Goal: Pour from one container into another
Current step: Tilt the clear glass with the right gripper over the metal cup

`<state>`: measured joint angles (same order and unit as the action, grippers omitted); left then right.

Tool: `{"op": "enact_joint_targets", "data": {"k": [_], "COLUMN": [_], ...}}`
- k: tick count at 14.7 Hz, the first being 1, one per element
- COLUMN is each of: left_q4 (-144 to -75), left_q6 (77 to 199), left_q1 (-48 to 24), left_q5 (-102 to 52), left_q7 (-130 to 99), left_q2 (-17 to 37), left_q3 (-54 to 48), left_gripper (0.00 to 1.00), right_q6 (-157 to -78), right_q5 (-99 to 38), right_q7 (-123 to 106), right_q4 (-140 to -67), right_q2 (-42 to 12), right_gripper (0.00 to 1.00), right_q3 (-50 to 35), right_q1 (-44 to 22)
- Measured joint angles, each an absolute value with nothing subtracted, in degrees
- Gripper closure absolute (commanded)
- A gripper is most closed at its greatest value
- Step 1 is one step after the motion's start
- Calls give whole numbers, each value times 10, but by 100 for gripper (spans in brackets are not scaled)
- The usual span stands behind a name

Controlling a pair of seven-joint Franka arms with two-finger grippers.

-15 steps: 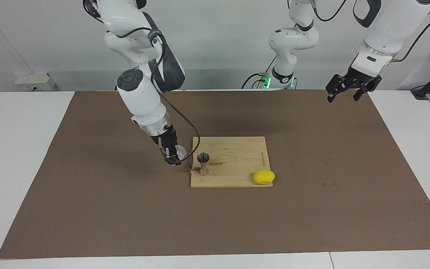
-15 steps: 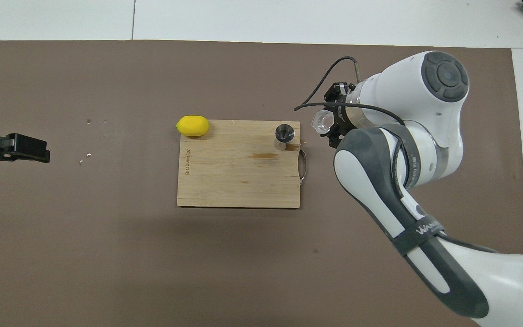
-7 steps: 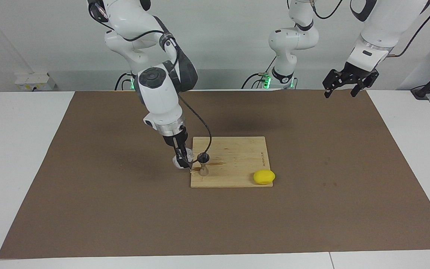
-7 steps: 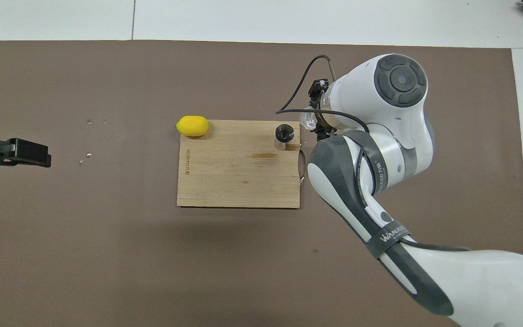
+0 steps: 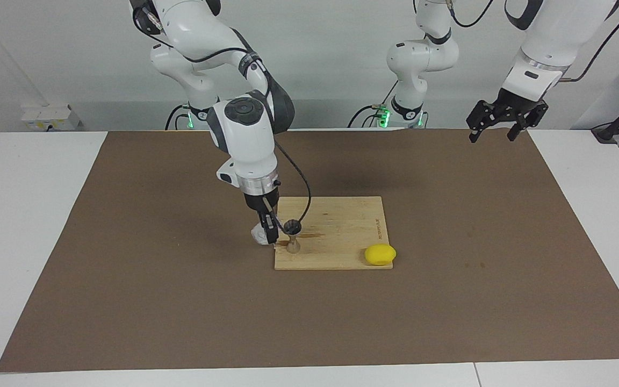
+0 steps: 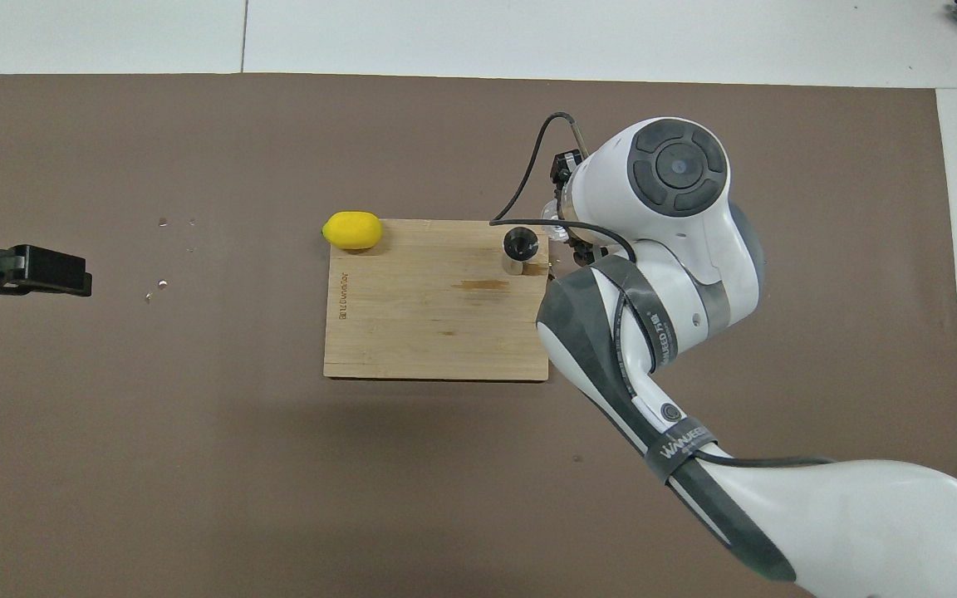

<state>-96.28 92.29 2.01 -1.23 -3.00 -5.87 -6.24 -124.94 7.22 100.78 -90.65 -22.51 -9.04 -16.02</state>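
The steel jigger (image 5: 292, 236) stands upright on the wooden cutting board (image 5: 342, 226), near the board's edge toward the right arm's end; it also shows in the overhead view (image 6: 520, 247). My right gripper (image 5: 268, 230) is shut on the small clear glass cup (image 5: 259, 235) and holds it low and tilted right beside the jigger's top, over the board's edge. In the overhead view the right wrist hides most of the cup (image 6: 551, 223). My left gripper (image 5: 495, 129) is open and empty, waiting in the air over the left arm's end of the mat.
A yellow lemon (image 5: 380, 254) lies at the board's corner farther from the robots, toward the left arm's end. A dark wet streak (image 6: 483, 285) marks the board (image 6: 437, 332). Small droplets (image 6: 163, 283) lie on the brown mat near the left gripper (image 6: 30, 272).
My right gripper has carried the glass cup sideways up to the jigger, and its wrist has swung more upright over the board's edge. The left gripper has barely shifted.
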Motion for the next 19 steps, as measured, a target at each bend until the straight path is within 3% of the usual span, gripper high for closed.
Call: {"op": "enact_joint_targets", "data": {"k": [19], "left_q4": [-963], "left_q6": [923], "left_q1": [20], "left_q5": [-12], "left_q7": [-30], "left_q2": [-59], "left_q3": [-61], "left_gripper": [0], "right_q6": [-1254], "right_q5": [226], "right_q7": [1019], "right_q4": [-904], "right_q2": [-239], "right_gripper": [100], "right_q3": [-90], "right_q1": [-208]}}
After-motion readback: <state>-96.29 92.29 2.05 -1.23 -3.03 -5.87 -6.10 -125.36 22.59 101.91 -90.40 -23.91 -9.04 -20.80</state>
